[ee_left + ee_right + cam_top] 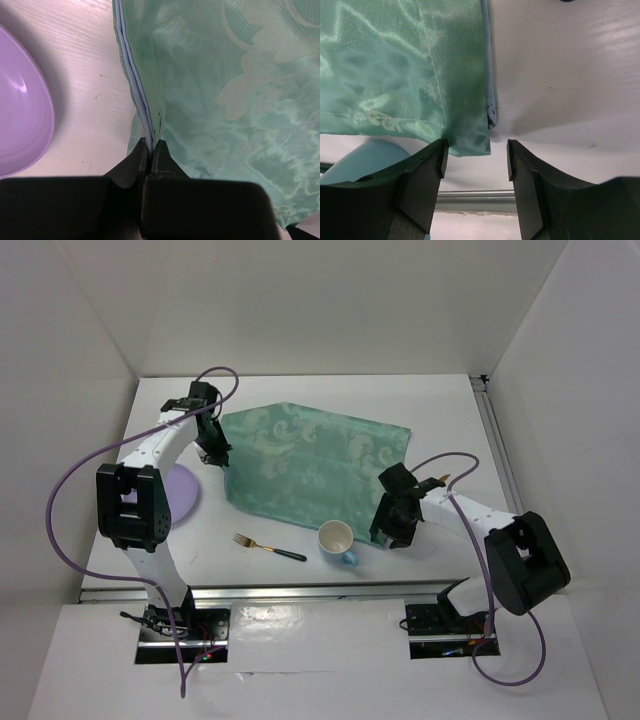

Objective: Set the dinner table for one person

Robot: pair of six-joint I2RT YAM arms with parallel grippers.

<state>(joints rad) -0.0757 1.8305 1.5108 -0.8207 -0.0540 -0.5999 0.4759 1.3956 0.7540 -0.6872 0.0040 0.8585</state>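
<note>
A teal-green patterned cloth [310, 455] lies spread over the middle of the white dinner table [440, 410]. My left gripper [214, 454] is shut on the cloth's folded left edge [145, 110], and the fabric is pinched between its fingertips [150, 146]. At the cloth's near right corner [470, 140], my right gripper [392, 532] stands open. That corner hangs just beyond its left finger [427, 165], and nothing is held between the fingers. The right gripper [475, 152] points almost straight down at the table.
A purple plate [182, 495] sits left of the cloth, close to my left gripper [20, 115]. A fork [268, 547] and a light blue cup [337, 541] lie near the front edge. The cup [370, 157] is beside my right gripper. The metal rail [475, 200] runs below it.
</note>
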